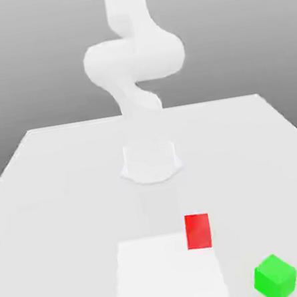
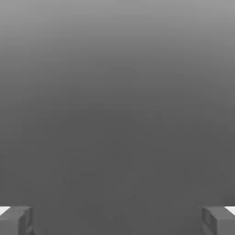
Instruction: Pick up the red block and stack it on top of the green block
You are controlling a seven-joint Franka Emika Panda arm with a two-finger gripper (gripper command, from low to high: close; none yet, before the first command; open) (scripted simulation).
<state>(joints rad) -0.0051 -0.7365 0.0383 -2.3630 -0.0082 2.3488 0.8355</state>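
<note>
In the hand view, the two grey fingers (image 2: 18,220) sit far apart at opposite edges of the picture, spread wide with nothing between them. The gripper (image 2: 117,221) holds no object, and past the fingers there is a plain grey backdrop, darker toward the fingers and lighter away from them.

In the exterior view, the white robot arm (image 1: 134,59) rises from a round white base (image 1: 150,161) set on a pale white bench (image 1: 50,194). The arm bends in a thick curve above the base and runs up out of the top of the picture.

The red block (image 1: 197,230) rests on the bench nearer the camera than the base, a little toward the exterior view's right. It touches the far right corner of a brighter white rectangular patch (image 1: 168,276) on the bench surface, and shows one flat red face.

The green block (image 1: 275,276) rests on the bench nearer the camera again and farther toward the exterior view's right, close to the lower edge of the picture. It is turned so that one corner faces the camera. The two blocks are apart, not touching, and neither is stacked on the other.
</note>
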